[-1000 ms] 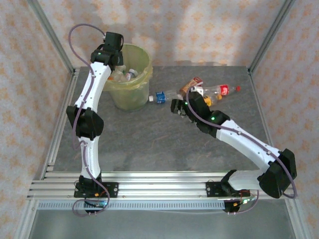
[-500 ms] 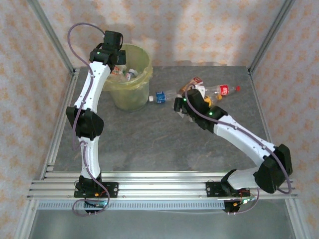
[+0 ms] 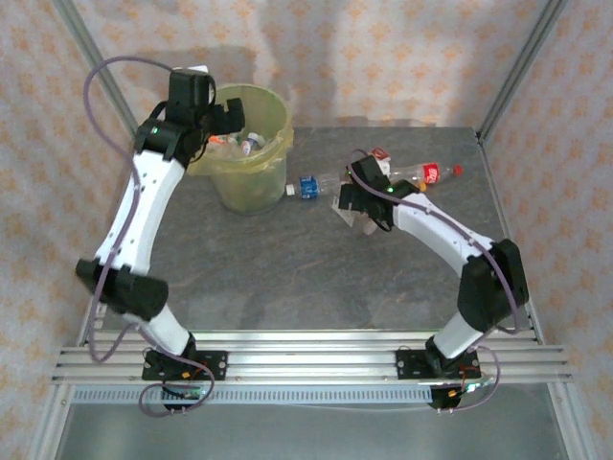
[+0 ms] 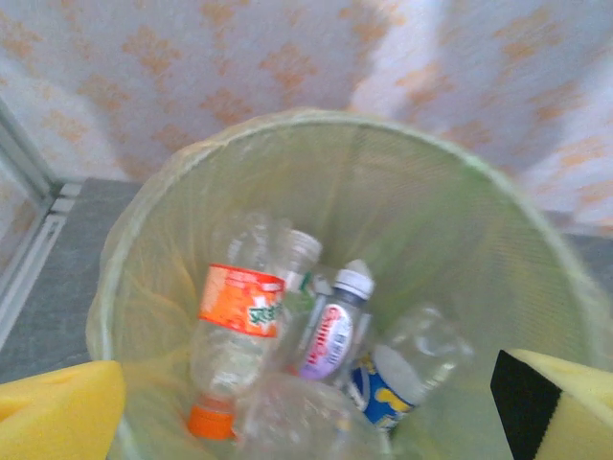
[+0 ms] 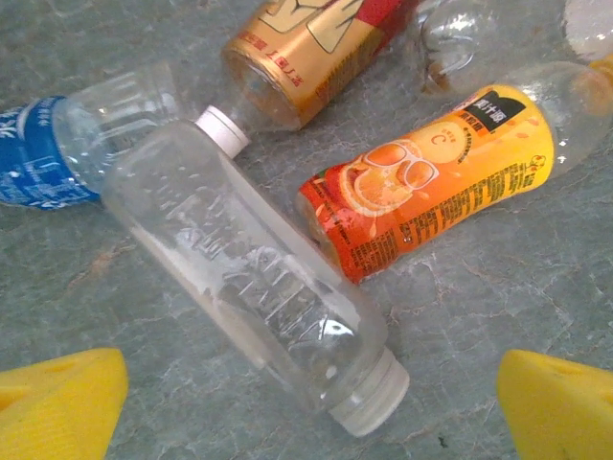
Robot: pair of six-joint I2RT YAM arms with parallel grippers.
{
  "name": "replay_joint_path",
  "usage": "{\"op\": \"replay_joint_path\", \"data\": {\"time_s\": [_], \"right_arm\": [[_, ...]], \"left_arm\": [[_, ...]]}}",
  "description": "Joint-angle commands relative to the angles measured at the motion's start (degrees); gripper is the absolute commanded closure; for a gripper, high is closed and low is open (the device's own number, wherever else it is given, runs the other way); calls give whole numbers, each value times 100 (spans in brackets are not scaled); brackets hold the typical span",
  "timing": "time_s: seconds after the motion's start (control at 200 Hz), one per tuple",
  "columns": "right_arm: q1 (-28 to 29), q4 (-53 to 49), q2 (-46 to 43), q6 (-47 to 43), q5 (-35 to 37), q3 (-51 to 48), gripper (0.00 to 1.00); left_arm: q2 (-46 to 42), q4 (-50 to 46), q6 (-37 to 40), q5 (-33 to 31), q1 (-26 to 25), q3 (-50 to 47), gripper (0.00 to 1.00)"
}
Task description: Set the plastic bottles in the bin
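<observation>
Bottles in bin: several lie at the bottom of the bin [image 4: 316, 120], an orange-labelled bottle [image 4: 239, 302] among them.
Left gripper [image 4: 306, 412]: above the bin, jaws just swung wide, nothing between them — likely a bottle released.
Loose bottles: clustered on the table [image 3: 287, 278], right of the bin.
Right gripper [image 5: 311, 402]: jaws spread, moved in over the clear bottle [image 5: 254, 273] — probably next.

One bin [image 3: 239, 187]. Five plastic bottles [image 5: 259, 278] on the table [image 3: 287, 264], centre right of frame; at least five inside the bin.
</observation>
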Motion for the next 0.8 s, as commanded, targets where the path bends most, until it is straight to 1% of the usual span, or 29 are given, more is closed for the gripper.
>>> {"op": "replay_joint_path", "data": {"time_s": [0.0,0.225,0.38,0.545,0.796], "right_arm": [[-169,-435,379,-342,-311,307,1],[-372,-653,1089,-760,-635,697,0],[-416,-641,1399,-1056,-708,891,3],[-416,-616,1662,-1252,-1024,1034,8],[-415,-496,1821,-1283,-1713,1046,17]], "left_arm": [[-647,839,-455,240,-157,-856,0],[-1936,1461,-1121,594,-367,-2410,0],[-2519,1589,-1438,563,-406,-3088,0],[-2842,1556,-1540,371,-409,-3361,0],[-2838,1501,-1565,302,-406,-3344,0]]}}
